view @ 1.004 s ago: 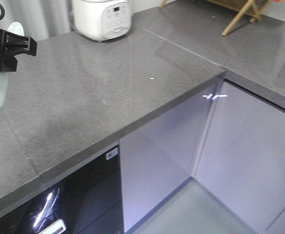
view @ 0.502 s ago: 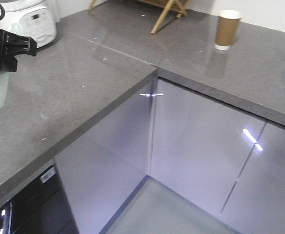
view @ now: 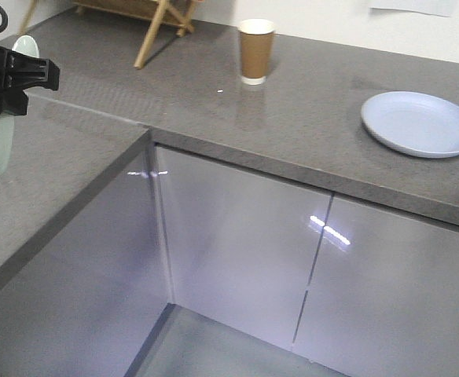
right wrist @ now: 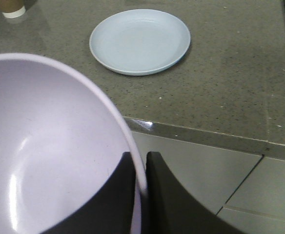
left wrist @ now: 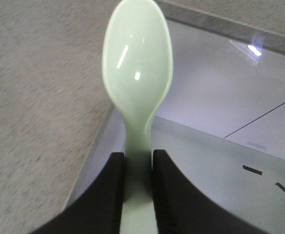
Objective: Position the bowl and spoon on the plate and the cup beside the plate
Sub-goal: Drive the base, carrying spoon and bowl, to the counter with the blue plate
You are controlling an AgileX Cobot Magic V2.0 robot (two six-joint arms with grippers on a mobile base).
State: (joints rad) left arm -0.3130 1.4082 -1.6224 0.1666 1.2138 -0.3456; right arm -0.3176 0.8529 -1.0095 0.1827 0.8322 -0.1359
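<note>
Grey countertop (view: 308, 149) holds the plate (view: 416, 123) and cup (view: 256, 51) (well apart); our left gripper (left wrist: 137, 156) pinches the spoon (left wrist: 137, 63), our right gripper (right wrist: 141, 158) the bowl (right wrist: 50, 146).

A grey speckled counter (view: 308, 133) runs in an L, one arm along the far wall (view: 324, 20) and the other down the left side. Below its edge stand glossy pale grey cabinet doors (view: 237, 243) that meet at an inner corner and carry bright glints. A wooden frame (view: 160, 23) stands on the counter, far left. A pale sheet (view: 414, 6) hangs on the wall, far right. The floor (view: 214, 353) is pale grey.
</note>
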